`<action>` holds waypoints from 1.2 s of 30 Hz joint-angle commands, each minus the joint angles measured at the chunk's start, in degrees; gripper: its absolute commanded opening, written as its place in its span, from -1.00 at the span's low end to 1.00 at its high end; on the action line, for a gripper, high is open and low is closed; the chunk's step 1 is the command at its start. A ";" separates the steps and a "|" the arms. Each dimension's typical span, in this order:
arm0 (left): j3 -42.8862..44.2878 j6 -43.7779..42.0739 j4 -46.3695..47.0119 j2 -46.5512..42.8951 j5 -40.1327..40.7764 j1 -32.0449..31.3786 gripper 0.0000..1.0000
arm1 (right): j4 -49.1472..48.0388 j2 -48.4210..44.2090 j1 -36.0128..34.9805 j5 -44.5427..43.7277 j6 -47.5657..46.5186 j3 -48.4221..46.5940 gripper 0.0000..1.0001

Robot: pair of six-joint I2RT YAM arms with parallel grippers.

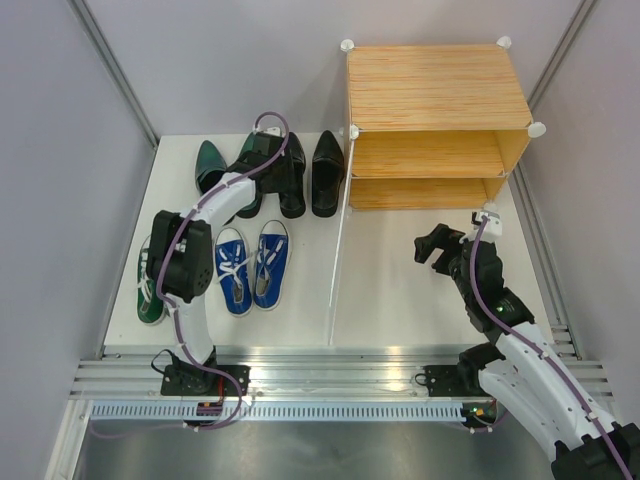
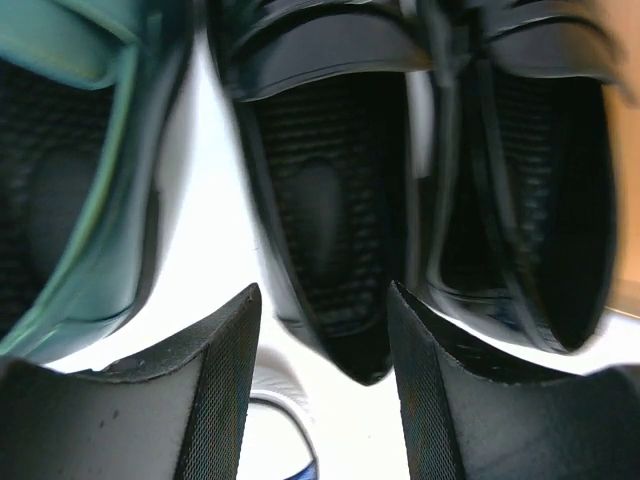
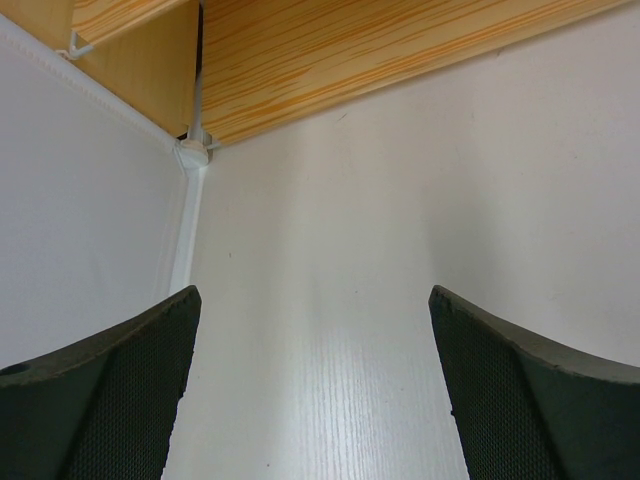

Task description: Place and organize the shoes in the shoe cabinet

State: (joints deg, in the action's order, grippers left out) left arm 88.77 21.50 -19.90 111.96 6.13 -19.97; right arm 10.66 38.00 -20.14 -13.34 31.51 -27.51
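Left wrist view: black leather dress shoes [image 2: 320, 230] side by side, openings toward camera. Judged stiff at heel counter, softer at vamp; smooth leather, prob. slippery under pads; light enough for one arm. Recommended hold: across narrow heel, or heel collar w/ one finger inside, one outside. Located at rear of surface [image 1: 400, 290], just left of shoe cabinet [image 1: 435, 95], dark green pointed shoes [image 2: 70, 150] adjacent on far side. Left gripper [image 2: 322, 390] partway apart, straddling heel of black shoe nearer green pair; contact w/ leather not determinable. Right gripper [image 3: 312, 390] fully apart, empty, above surface near cabinet's lower front corner.
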 commanded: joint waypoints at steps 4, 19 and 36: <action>-1.32 0.21 -1.28 -1.57 6.96 -0.07 0.21 | -2.48 -0.03 -0.25 0.42 -0.04 0.35 0.96; 3.07 1.53 -1.54 5.10 5.12 0.02 0.01 | -2.83 -0.21 -0.25 0.69 0.13 0.70 0.96; 8.34 2.85 -5.58 3.09 4.59 0.28 -0.96 | -3.01 -0.64 -0.25 0.60 0.05 0.88 0.96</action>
State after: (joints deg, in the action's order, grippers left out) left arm 92.86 22.28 -23.77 117.03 11.73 -19.62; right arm 9.85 37.91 -20.14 -13.13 31.53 -27.00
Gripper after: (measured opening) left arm 0.037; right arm 0.982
